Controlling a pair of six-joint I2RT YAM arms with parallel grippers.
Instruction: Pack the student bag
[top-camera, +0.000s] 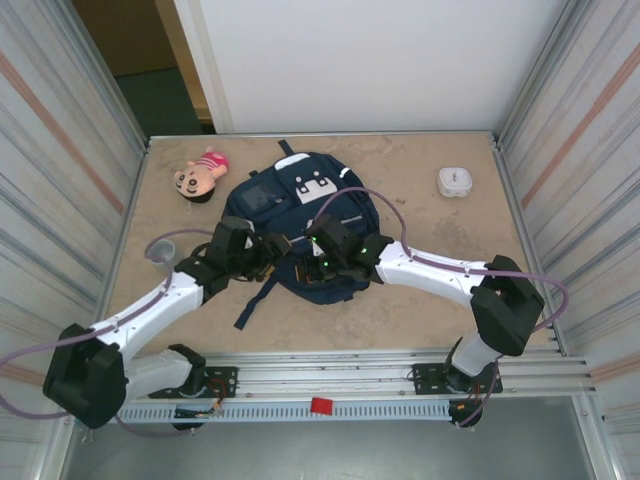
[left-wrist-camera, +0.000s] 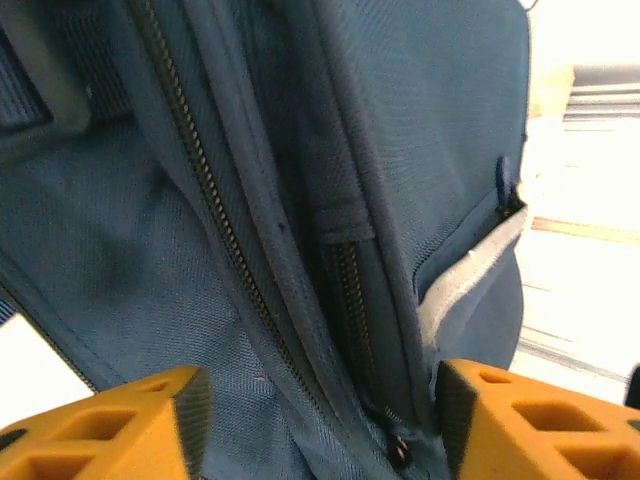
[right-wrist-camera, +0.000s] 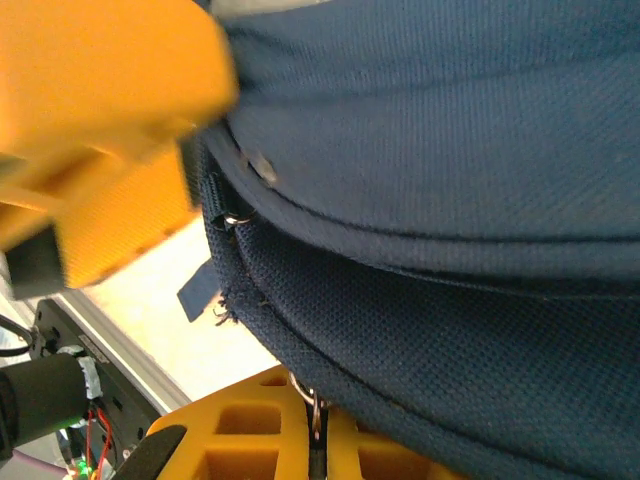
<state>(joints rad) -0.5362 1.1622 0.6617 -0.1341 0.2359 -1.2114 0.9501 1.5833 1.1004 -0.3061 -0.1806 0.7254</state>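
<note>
The right tool (right-wrist-camera: 318, 425) is pinching shut on a small metal zipper pull (right-wrist-camera: 314, 405) at the near edge of the student bag (top-camera: 300, 215), which is lying flat mid-desk (top-camera: 420, 300). The left tool (left-wrist-camera: 320, 405) is standing open, its orange fingers straddling the zipper (left-wrist-camera: 215, 210). The left would do best clamping fabric beside the track, tensioning it while the right draws the pull along the seam. Both arms are reaching forward and inward, wrists converging. Beyond, a doll (top-camera: 200, 176) and a white box (top-camera: 455, 182) are waiting.
</note>
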